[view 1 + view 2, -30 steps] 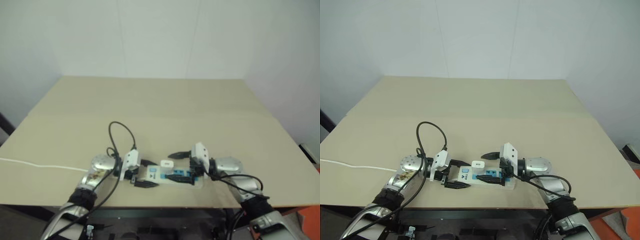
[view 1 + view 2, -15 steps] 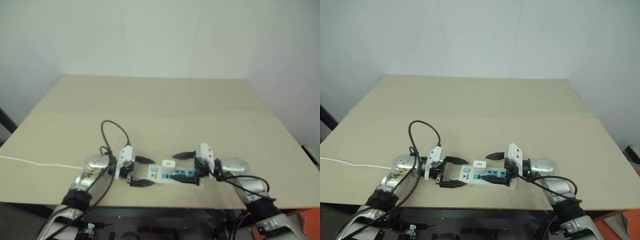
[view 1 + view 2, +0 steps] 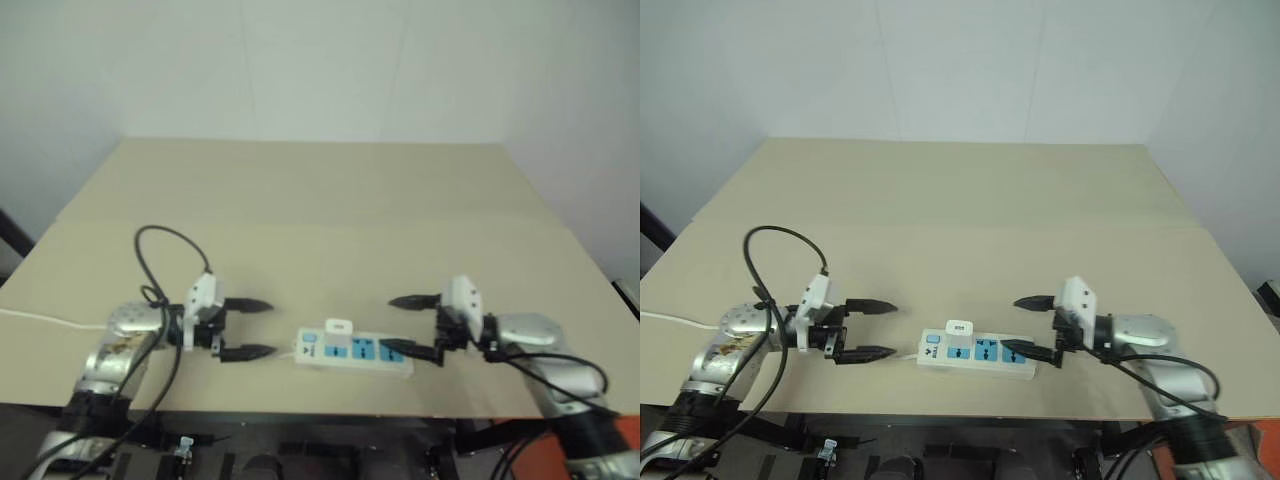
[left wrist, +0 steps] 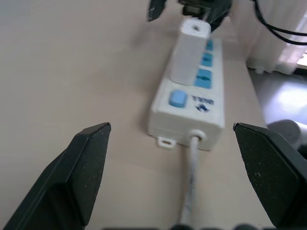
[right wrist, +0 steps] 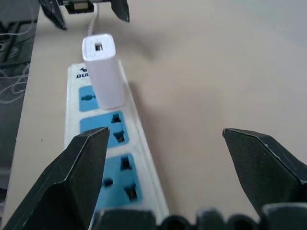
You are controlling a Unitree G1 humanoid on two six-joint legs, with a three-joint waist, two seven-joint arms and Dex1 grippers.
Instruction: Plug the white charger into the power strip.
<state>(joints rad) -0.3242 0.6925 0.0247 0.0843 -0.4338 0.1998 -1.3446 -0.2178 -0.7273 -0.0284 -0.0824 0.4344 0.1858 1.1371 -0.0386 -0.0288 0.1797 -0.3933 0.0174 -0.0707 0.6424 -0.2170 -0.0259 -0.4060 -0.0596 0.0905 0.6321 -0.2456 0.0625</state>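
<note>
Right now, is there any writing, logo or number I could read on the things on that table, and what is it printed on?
"BULL", partly legible blue lettering with a small logo beside it: on the switch end of the power strip, next to its blue button. In the right wrist view only the first letters show.
The white charger plugged into the strip: no writing visible, just a small port opening on its top face.
Nothing else on the table carries readable text.

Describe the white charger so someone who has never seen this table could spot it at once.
Look at the near edge of the tan table, where the power strip lies flat between the two open claws. The white charger is the small plain white block standing upright in the blue socket panel nearest the strip's switch and cord end. The other two blue panels are empty.
</note>
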